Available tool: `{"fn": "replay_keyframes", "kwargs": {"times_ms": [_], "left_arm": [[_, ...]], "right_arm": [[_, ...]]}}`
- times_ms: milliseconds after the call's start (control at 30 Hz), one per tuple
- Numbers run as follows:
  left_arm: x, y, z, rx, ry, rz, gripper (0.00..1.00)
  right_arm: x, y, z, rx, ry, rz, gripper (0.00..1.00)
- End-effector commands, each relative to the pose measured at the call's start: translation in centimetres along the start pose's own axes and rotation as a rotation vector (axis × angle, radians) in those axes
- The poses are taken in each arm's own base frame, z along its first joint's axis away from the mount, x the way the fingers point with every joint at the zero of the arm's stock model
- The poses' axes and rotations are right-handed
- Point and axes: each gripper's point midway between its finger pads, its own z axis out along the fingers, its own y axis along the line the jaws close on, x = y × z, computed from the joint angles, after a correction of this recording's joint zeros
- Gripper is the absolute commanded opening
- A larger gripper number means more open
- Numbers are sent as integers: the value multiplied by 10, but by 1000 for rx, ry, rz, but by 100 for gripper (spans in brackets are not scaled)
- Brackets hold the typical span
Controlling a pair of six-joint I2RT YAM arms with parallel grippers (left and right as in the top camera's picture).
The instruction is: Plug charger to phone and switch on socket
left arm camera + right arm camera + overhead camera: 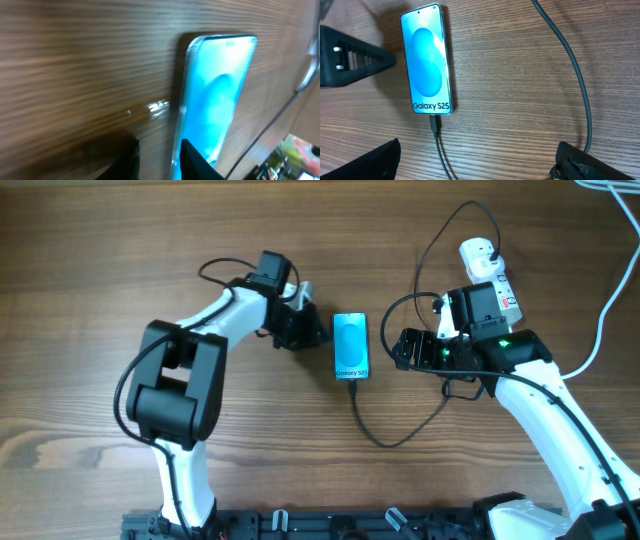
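The phone (pixel 351 347) is lying flat, screen up, at the centre of the wooden table (pixel 100 240), its "Galaxy S25" text at the lower end in the overhead view. The charger (pixel 435 124) is meeting the phone's lower end with its black connector tip, which looks seated in the port. Its thin black cable is looping down and right, then climbing to a white plug (pixel 478 252) sitting in the socket (pixel 500 283) at the upper right of the frame.

The left gripper (pixel 312 332) is hovering just left of the phone's long edge. Its jaws are standing only narrowly parted and are holding nothing. In the right wrist view, one of its fingers (pixel 365 57) is pointing at the phone's left side without touching it.

The right gripper (pixel 400 348) is waiting just right of the phone with its jaws spread wide and empty, well short of the socket behind it.
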Motion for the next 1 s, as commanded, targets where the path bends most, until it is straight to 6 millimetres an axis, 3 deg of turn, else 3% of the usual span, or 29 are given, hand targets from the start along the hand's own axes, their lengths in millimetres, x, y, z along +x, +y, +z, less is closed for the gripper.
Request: {"fn": "replay_keyframes", "kwargs": {"times_ms": [0,100,133,233,267,333,500,600,700,867,967], "left_arm": [[-2,51,-34,-217,-74,-79,33],[-7,17,-98,-224,-228,-11,46],[-4,1,-129,-244,-306,25,50],[20,-32,-195,-288,-476,104,60],[30,-41,-214,-302,-525,129,90],[53,-54,-243,-328,-605,173,98],[108,-61,-304,-382,-810,132,100],[126,-60,-330,-396,-905,144,100],[129,-56,-349,-448,-976,185,100],[104,-65,-350,-525,-996,299,100],[71,-68,-348,-547,-1026,299,100]], "right_arm": [[1,-5,2,21,-2,10,99],[3,-6,2,25,6,12,100],[3,-6,2,25,8,12,100],[3,-6,2,25,7,12,100],[3,-6,2,25,7,12,100],[3,-6,2,25,6,12,100],[3,-6,2,25,7,11,100],[3,-6,2,25,7,12,100],[2,-5,2,23,4,11,100],[2,-5,2,22,2,10,100],[2,-5,2,23,2,10,100]]}}
